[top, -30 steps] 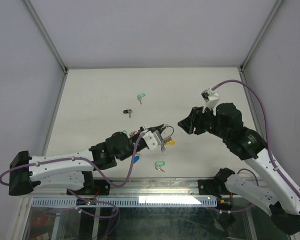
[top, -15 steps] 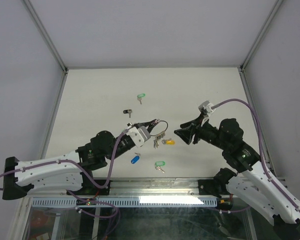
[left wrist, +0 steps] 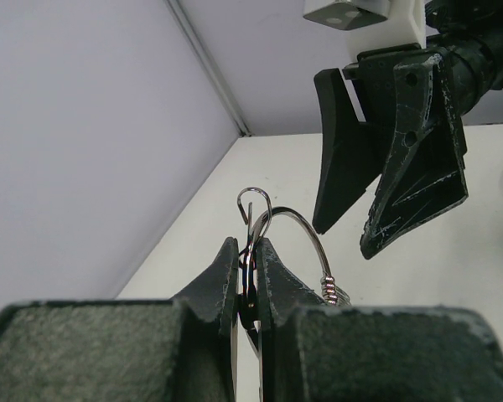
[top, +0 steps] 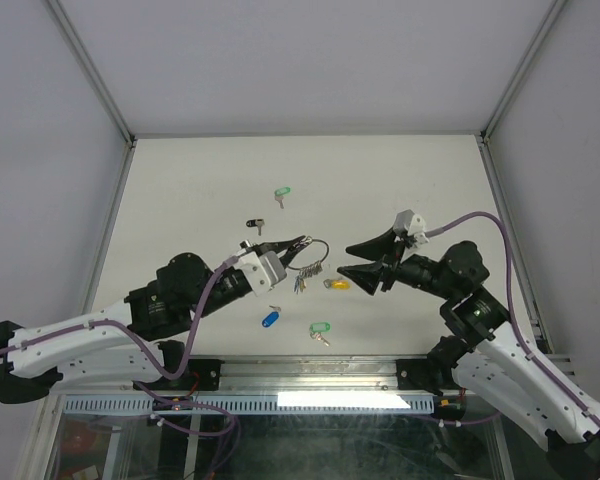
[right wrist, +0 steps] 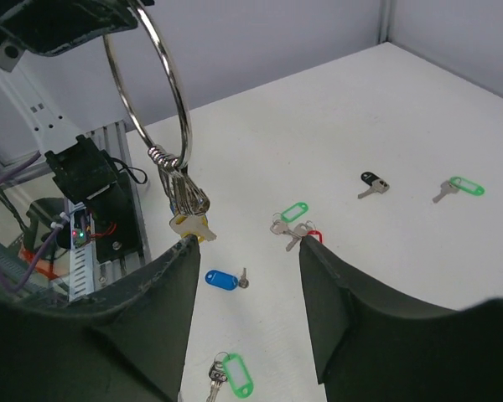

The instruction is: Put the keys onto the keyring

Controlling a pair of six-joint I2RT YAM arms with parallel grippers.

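Keyring [top: 316, 251] hangs above the worktop [top: 180, 190] toward its near edge, clamped in the left pincer [top: 298, 243]; the right pincer [top: 352, 258] gapes just beside it. Left wrist: the left pincer squeezes the keyring's wire. Right wrist: bunched keys [right wrist: 187, 201] dangle from the keyring, right pincer spread.

overhead top cam; opposed close wrist cams, shared keyring [right wrist: 182, 109]

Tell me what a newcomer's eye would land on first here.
The thin silver wire keyring, with a bunch of small keys hanging from it, is pinched in the left claw above the middle of the white table. The right claw gapes open just beside it, pointed at the ring. A green-tagged key, a black-tagged key and a blue-tagged key lie scattered on the table.
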